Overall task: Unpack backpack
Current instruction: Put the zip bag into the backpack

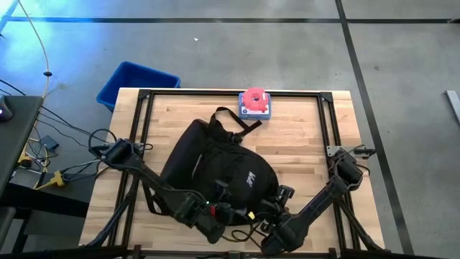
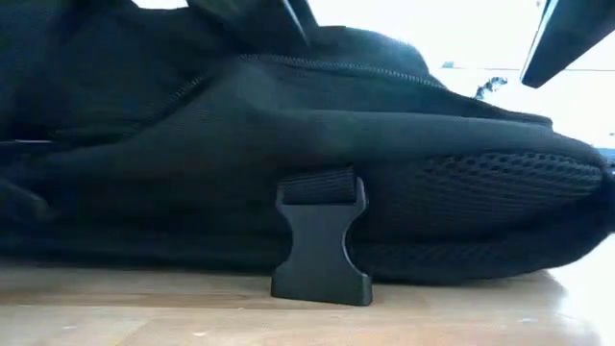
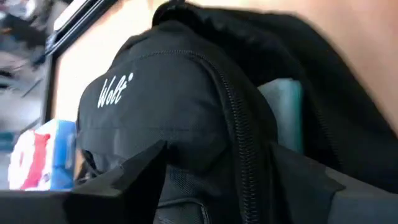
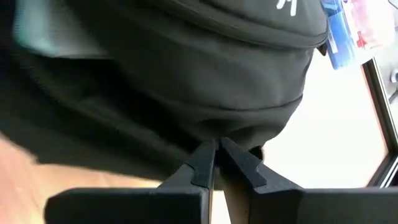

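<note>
The black backpack [image 1: 215,162] lies on the wooden table [image 1: 302,137], its white logo [image 3: 115,90] facing up. Its buckle [image 2: 322,245] stands on the table at the near side. The zipper [image 3: 239,118] is open, and a teal thing [image 3: 283,112] shows inside. My left gripper [image 3: 230,186] is open at the backpack's near end [image 1: 223,212], with one finger on each side of the zipper line. I cannot tell whether it touches. My right gripper [image 4: 216,149] is shut at the backpack's near right edge [image 1: 277,198]. My right gripper holds nothing between its two fingertips [image 4: 202,158]. It comes slanting down from the table's near right. The backpack lies on the table.
A red and blue packet [image 1: 255,102] lies at the table's far edge. A blue bin [image 1: 136,83] stands on the floor beyond the far left corner. A black frame [image 1: 323,97] runs around the tabletop. Bare wood shows to the right of the backpack.
</note>
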